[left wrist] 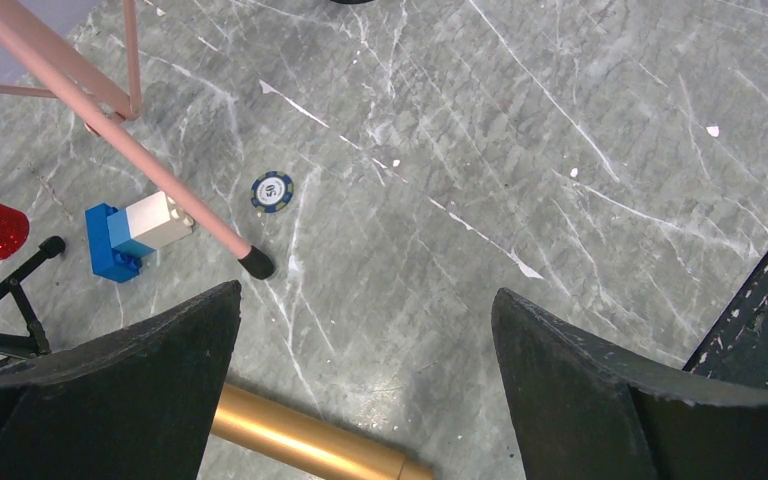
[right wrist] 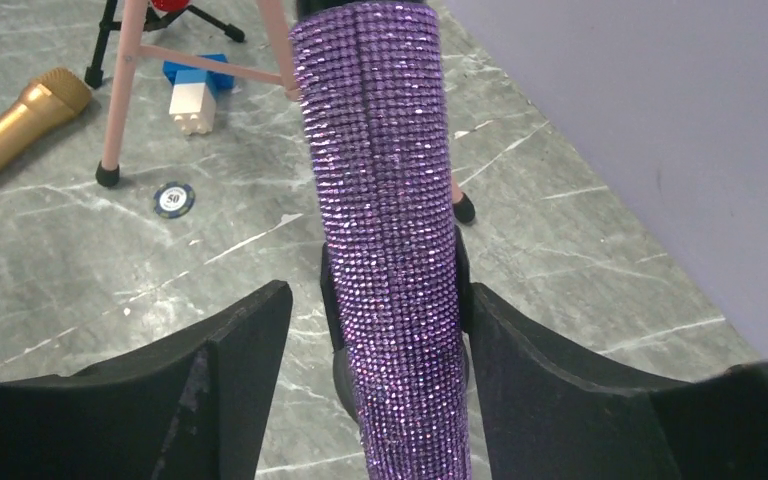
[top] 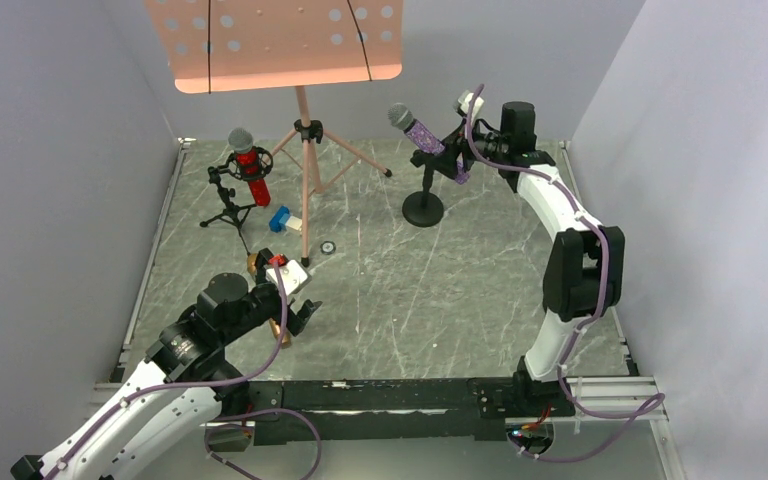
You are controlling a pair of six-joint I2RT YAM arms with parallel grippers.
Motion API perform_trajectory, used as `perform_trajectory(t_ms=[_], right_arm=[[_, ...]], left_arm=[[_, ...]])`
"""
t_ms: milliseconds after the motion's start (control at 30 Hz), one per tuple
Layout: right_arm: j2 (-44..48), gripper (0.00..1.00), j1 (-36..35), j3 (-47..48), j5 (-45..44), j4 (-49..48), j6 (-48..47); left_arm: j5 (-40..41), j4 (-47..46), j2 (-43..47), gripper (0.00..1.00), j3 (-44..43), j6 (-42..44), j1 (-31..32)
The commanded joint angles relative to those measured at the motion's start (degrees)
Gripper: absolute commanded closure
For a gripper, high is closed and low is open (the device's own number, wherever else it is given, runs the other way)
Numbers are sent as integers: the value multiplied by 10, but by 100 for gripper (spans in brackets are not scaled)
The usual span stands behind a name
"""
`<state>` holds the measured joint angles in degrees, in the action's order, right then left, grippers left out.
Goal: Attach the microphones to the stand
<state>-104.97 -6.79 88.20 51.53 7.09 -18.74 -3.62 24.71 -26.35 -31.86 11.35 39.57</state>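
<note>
The glittery purple microphone [top: 422, 132] sits tilted in the clip of a black round-base stand [top: 423, 209]. My right gripper [top: 457, 150] is open around its handle [right wrist: 385, 200]; there is a gap at the left finger [right wrist: 250, 340], and the right finger is close beside the clip. The glittery red microphone [top: 251, 172] sits in a small black tripod stand [top: 228, 205]. The gold microphone [top: 258, 263] lies on the table under my left gripper [top: 295, 318]. In the left wrist view that gripper [left wrist: 367, 295] is open and empty above the gold handle [left wrist: 300, 440].
A pink music stand [top: 305, 130] stands at the back, one foot [left wrist: 257, 263] near my left gripper. A blue-and-white block [left wrist: 130, 235] and a poker chip [left wrist: 272, 191] lie by that foot. Grey walls close in both sides.
</note>
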Motion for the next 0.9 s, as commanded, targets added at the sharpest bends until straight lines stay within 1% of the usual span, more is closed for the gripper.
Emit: perform_trajectory(t_ms=[0,100,200,233,367,467,567,667,733,867], right_arm=[[45,27,0,-22,23,-37,1],[57,16,2,-27,12,-38,6],[72,2,4,-26,-8,-31,13],[78,1,6,-27,-15,-29,16],[110,0,20,-36,-36,-8,15],[151,0,34,-69,-51,1,7],[218,0,37,-123,-65,26,-18],[287,0,39,-166,-89,57,-21],[319,0,40,-166,-114,111,-21],[375,0,52,-151,-171,259,-58]], left_arm=[[0,-12,10,1,-8,4,0],[-2,-12,11,1,-8,3,1],[-3,-12,11,1,-9,3,0],[-3,-11,12,1,-9,2,1],[-3,-11,16,1,-10,0,1],[-6,-9,21,1,-12,-4,1],[-11,-5,26,1,-17,-8,1],[-15,-7,30,1,-17,-12,1],[-19,-8,31,1,-18,-13,1],[-21,-6,29,1,-21,-15,1]])
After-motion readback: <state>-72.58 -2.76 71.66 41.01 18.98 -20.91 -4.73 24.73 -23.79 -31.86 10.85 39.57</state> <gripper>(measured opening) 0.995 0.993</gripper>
